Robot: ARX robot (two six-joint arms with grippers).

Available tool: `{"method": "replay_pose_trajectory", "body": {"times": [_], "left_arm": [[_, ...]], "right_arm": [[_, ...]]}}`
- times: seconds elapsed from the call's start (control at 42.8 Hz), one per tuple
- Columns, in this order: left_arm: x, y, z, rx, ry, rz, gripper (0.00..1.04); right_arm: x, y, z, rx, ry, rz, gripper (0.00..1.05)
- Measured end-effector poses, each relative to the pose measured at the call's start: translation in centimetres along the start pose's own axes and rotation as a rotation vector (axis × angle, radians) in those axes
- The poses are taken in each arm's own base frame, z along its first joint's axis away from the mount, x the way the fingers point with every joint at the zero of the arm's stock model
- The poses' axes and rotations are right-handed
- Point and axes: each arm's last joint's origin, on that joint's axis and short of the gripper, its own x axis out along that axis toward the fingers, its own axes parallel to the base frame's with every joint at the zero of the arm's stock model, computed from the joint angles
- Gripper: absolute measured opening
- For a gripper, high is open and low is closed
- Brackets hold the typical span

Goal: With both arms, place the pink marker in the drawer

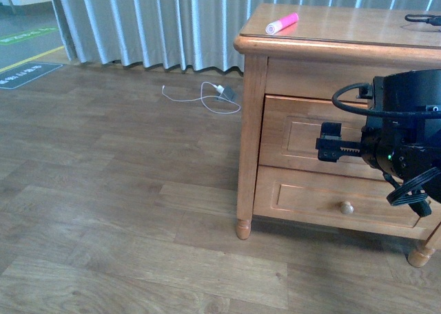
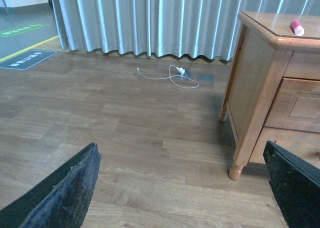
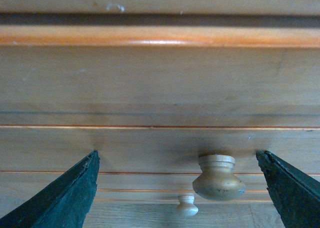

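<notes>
The pink marker (image 1: 282, 23) lies on the wooden dresser's top (image 1: 344, 32), near its front left corner; the left wrist view also catches the marker (image 2: 297, 27). The upper drawer (image 1: 303, 131) is closed. My right arm (image 1: 406, 138) hangs in front of it. In the right wrist view my right gripper (image 3: 177, 198) is open, and the drawer's round knob (image 3: 218, 178) sits between the fingers without touching them. My left gripper (image 2: 182, 198) is open over bare floor, to the left of the dresser (image 2: 257, 88), holding nothing.
The lower drawer has its own knob (image 1: 346, 208), which also shows in the right wrist view (image 3: 187, 206). A white charger with its cable (image 1: 219, 93) lies on the wood floor by the grey curtain (image 1: 151, 21). A black cable (image 1: 422, 18) rests on the dresser's top at the far right.
</notes>
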Motion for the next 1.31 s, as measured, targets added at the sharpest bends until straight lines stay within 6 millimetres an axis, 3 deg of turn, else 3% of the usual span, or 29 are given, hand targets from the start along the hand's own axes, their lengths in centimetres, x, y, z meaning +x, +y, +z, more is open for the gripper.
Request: {"method": "replay_pose_trajectory", "body": {"times": [0.35, 0.864, 1.098, 1.308], "left_arm": [[0.0, 0.0, 0.0, 0.0, 0.0, 0.0, 0.99], [0.0, 0.0, 0.0, 0.0, 0.0, 0.0, 0.99], [0.0, 0.0, 0.0, 0.0, 0.0, 0.0, 0.99], [0.0, 0.0, 0.0, 0.0, 0.0, 0.0, 0.99]], "right_arm": [[0.7, -0.4, -0.6, -0.015, 0.023, -0.019, 0.94], [0.8, -1.0, -0.6, -0.031, 0.014, -0.034, 0.26], [0.2, -1.2, -0.8, -0.033, 0.024, -0.021, 0.23], [-2.1, -1.3, -1.4, -0.039, 0.065, 0.014, 0.23]]}}
